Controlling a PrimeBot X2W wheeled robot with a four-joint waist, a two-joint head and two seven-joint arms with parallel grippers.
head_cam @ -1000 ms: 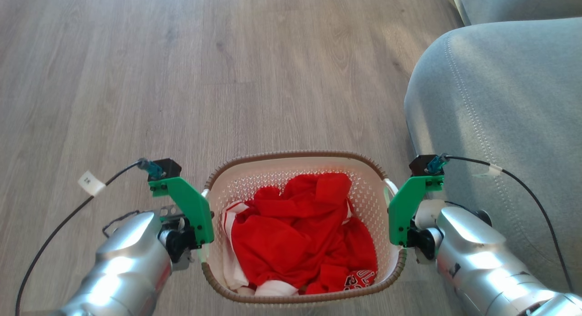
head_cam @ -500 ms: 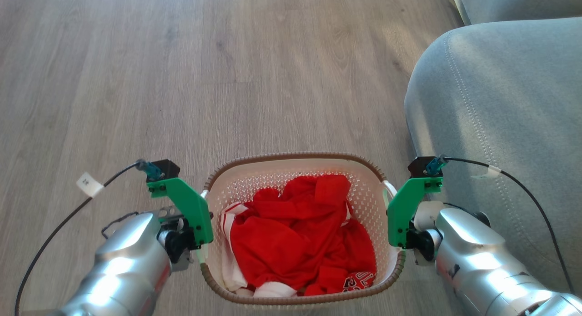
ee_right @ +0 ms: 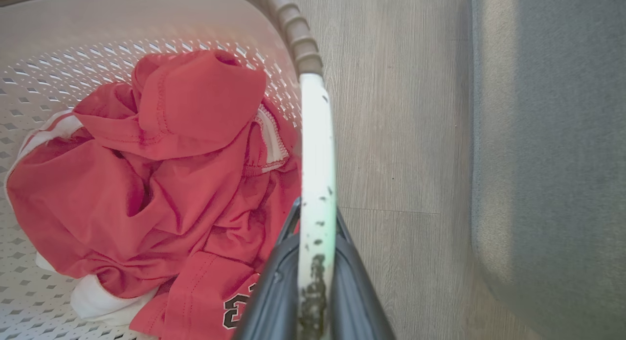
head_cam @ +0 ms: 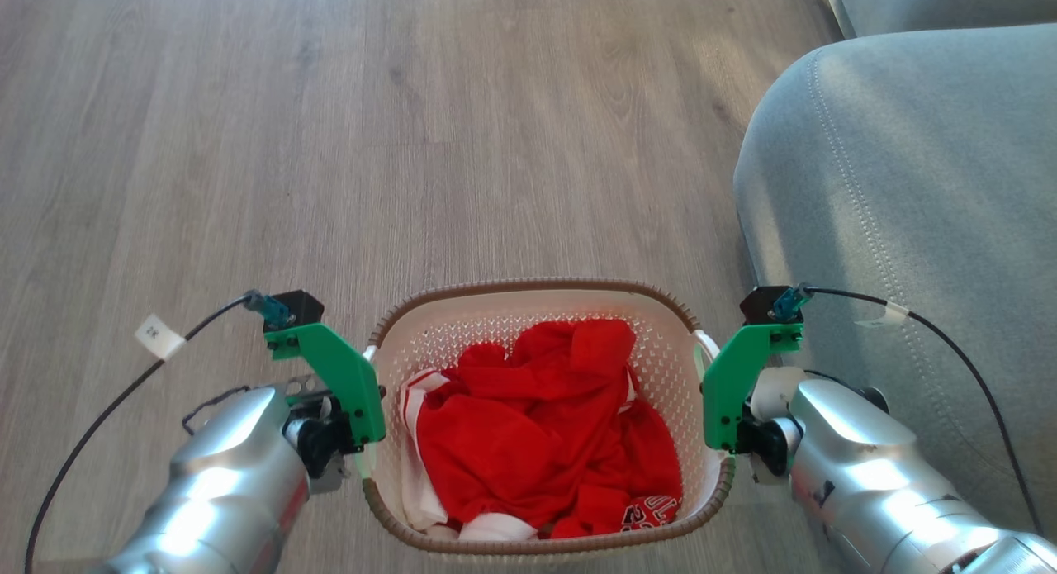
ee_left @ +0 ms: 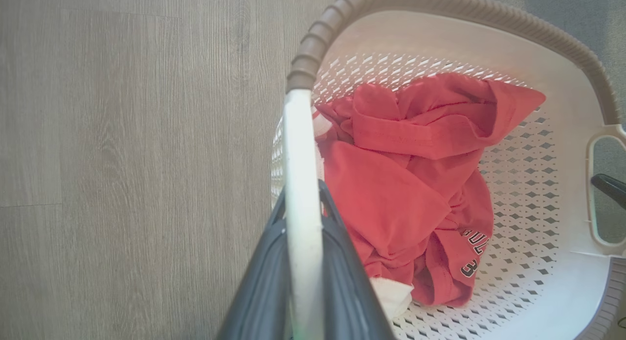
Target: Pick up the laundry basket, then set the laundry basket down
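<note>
Small rounded-rectangular white perforated plastic laundry basket with brown braided rim (head_cam: 528,283) sits low centre in the head view, between the two arms, over the grey wood-look plank floor (head_cam: 330,144). Cannot tell whether its base touches the floor. The padded grey fabric sofa (head_cam: 900,227) is just beside it on the robot's right.

Left gripper (ee_left: 303,208): two long dark fingers closed tight on the basket's white left side handle (ee_left: 299,144), one finger on each side of the bar, no gap showing. Right gripper (ee_right: 317,213): same, dark fingers pinched on the white right side handle (ee_right: 317,149), which has dark specks along it. Both handles run straight up the middle of their wrist views and meet the brown rim at the top.

In the head view the fingers are hidden under the green plastic camera brackets, left (head_cam: 338,376) and right (head_cam: 739,376), each pressed against a basket side. Silver forearms come in from both lower corners. A black cable with a white paper tag (head_cam: 157,336) loops off the left bracket; another black cable (head_cam: 950,334) runs off the right one across the sofa.

Inside the basket is a crumpled red garment with white trim (head_cam: 537,425), which covers most of the bottom. It has dark-outlined lettering near the robot's side, only partly readable.
</note>
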